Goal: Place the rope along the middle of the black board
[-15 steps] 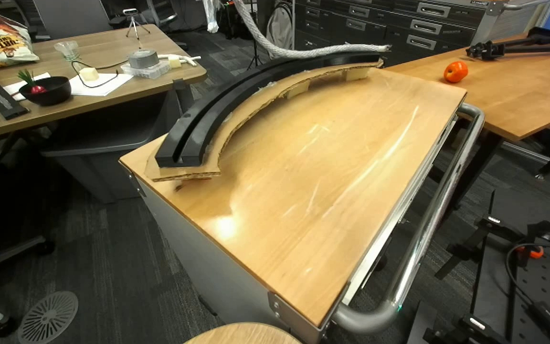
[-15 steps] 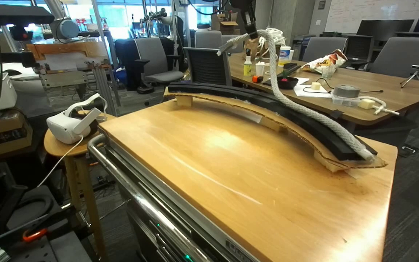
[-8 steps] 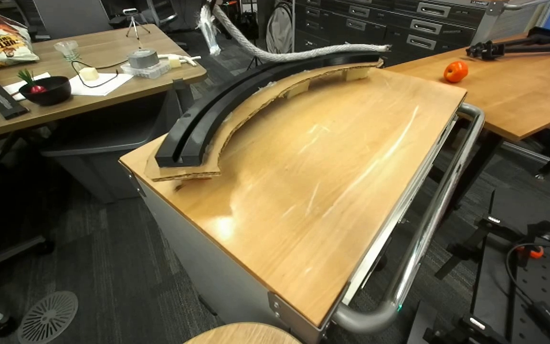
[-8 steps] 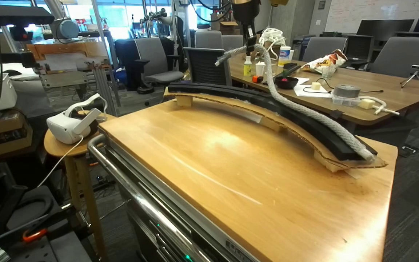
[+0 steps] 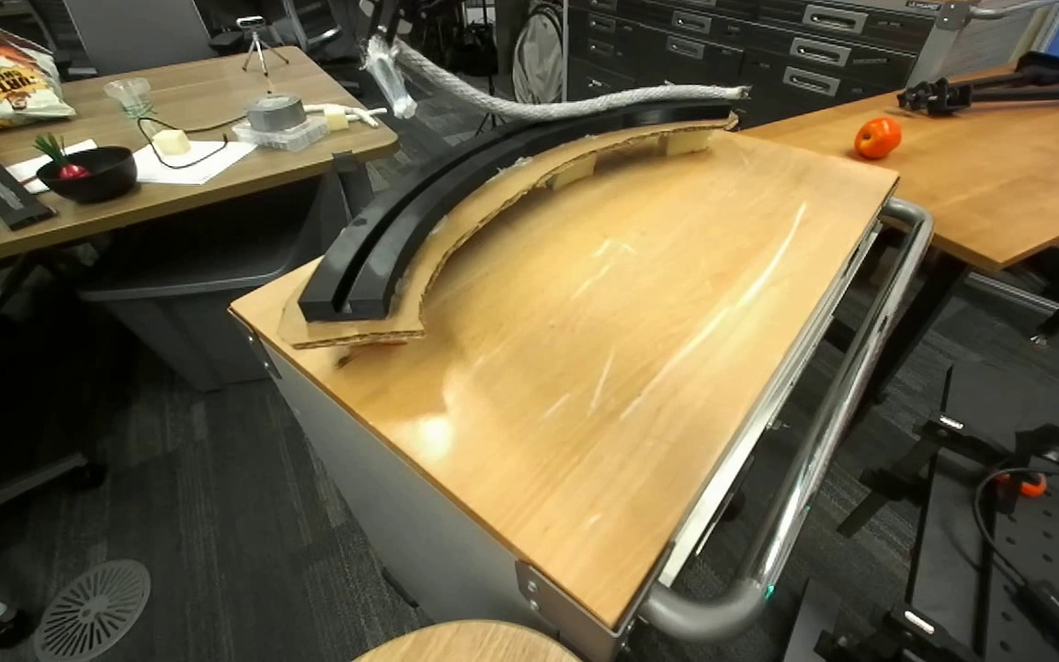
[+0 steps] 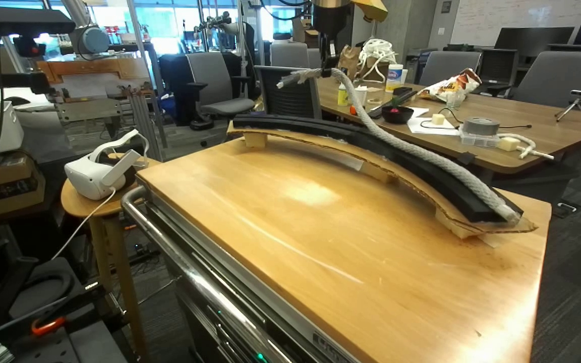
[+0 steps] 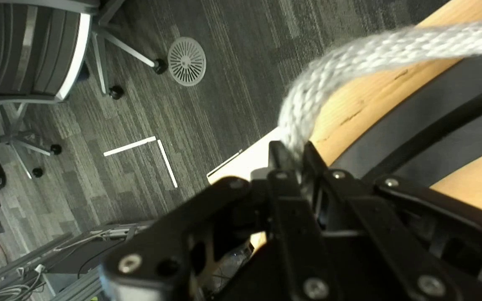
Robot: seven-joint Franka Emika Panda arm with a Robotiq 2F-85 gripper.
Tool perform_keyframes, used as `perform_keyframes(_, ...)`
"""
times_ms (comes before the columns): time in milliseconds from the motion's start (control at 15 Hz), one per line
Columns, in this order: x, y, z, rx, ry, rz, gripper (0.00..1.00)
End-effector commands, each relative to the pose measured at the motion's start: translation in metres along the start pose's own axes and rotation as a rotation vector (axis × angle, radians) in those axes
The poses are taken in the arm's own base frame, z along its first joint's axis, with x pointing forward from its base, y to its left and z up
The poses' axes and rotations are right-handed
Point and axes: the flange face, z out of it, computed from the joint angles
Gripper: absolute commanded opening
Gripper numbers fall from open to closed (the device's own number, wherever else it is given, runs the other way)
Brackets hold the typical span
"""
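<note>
The pale braided rope [image 6: 421, 151] lies along one end half of the black board [image 6: 290, 124] and rises to my gripper [image 6: 327, 70]. Its far end rests at the board's end; I cannot tell how deep it sits in the channel. In an exterior view the rope [image 5: 548, 108] lifts off the curved board [image 5: 382, 267], whose near channel is bare. My gripper [image 5: 384, 37] is shut on the rope near its frayed end, which hangs out past the fingers. In the wrist view the rope [image 7: 341, 62] runs between the fingertips [image 7: 293, 150], beside the board [image 7: 404, 131].
The board stands on a raised base on the wooden tabletop [image 5: 603, 349]. A metal handle [image 5: 824, 432] runs along the cart's edge. A white headset [image 6: 94, 174] lies on a stool. A second table [image 6: 547, 121] with bowl, tape and bag stands beyond the board.
My gripper has come down, carrying the held end of the rope lower and toward the board's bare end. The rope's far end has stayed on the board.
</note>
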Motion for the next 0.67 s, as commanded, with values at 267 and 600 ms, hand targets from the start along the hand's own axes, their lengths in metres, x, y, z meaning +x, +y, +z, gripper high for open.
perform_keyframes(267,0.005,-0.004,0.003,0.059,0.162,0.034,0.03)
perform_keyframes(600,0.010,-0.010,0.013,0.121,0.242,0.039,0.03)
